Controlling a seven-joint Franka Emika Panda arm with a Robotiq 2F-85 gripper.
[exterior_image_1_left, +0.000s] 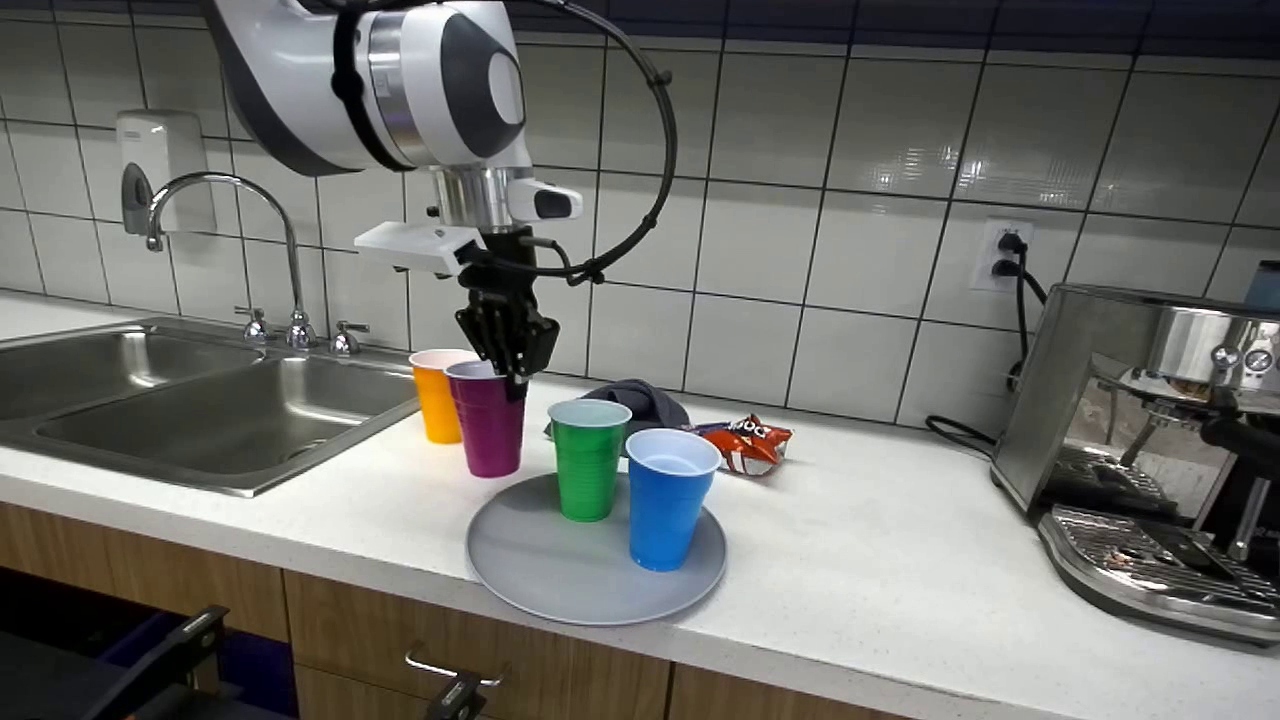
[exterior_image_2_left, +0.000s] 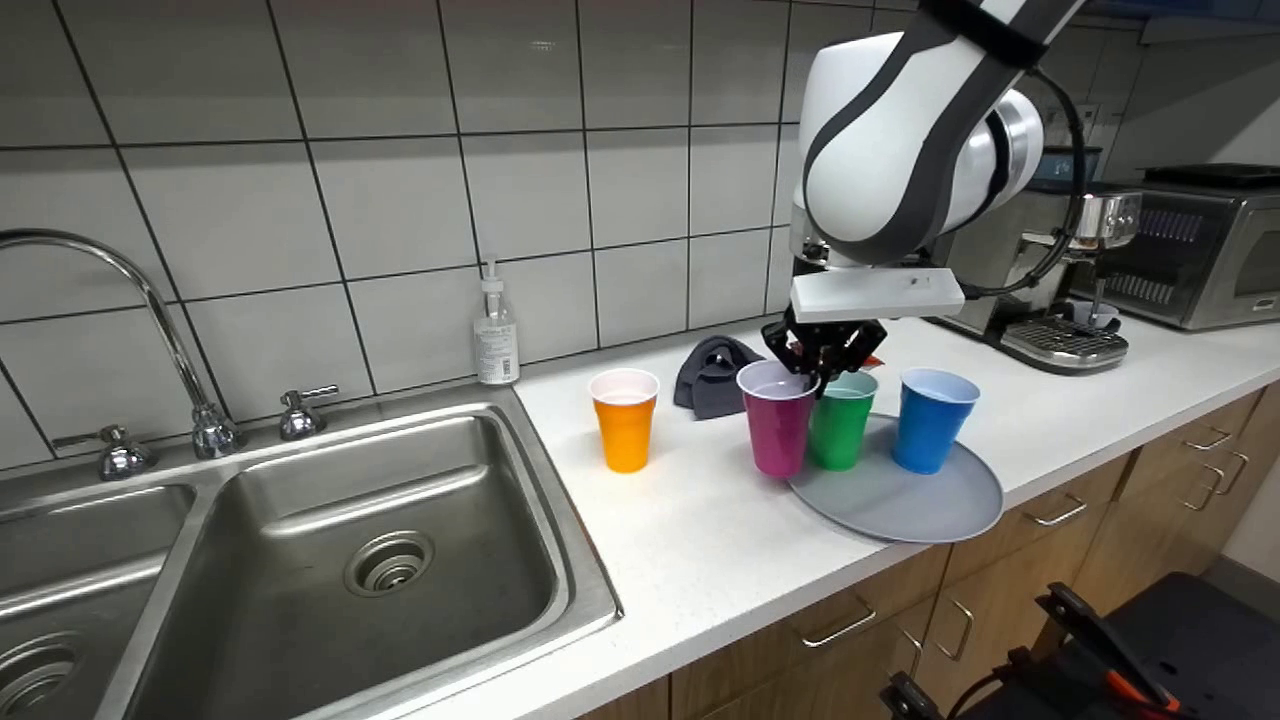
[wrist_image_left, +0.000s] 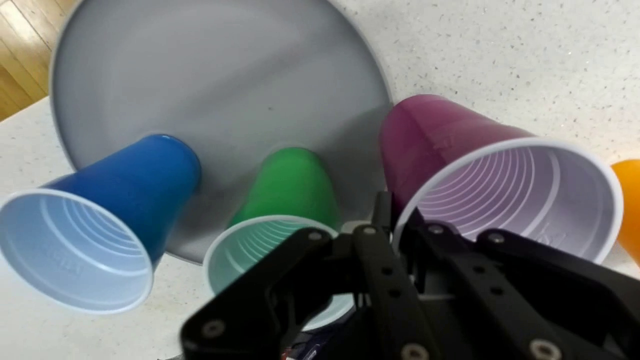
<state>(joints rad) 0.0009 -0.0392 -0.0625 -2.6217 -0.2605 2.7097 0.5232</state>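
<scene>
Gripper (wrist_image_left: 398, 216) pinched the purple cup (exterior_image_1_left: 492, 430) by its rim, near the edge of the gray plate (exterior_image_1_left: 590, 570) closest to the sink (exterior_image_2_left: 585, 575), so a sideways swing could have toppled the green cup (exterior_image_1_left: 585, 468) close by

Both ext. views, L to R — sink (exterior_image_2_left: 300, 590), 1st cup (exterior_image_2_left: 626, 435), 2nd cup (exterior_image_2_left: 778, 430), plate (exterior_image_2_left: 900, 510) w/ 3rd cup (exterior_image_2_left: 842, 430) & 4th cup (exterior_image_2_left: 928, 430) on it, coffee machine (exterior_image_1_left: 1080, 380) — cloth (exterior_image_2_left: 715, 400) behind cups, nr wall (exterior_image_2_left: 640, 190).

Purple cup (exterior_image_1_left: 488, 430), pale inside, nearly upright, rim pinched, near the gray plate (exterior_image_1_left: 590, 580), perhaps just off the counter (exterior_image_1_left: 850, 570)
</scene>
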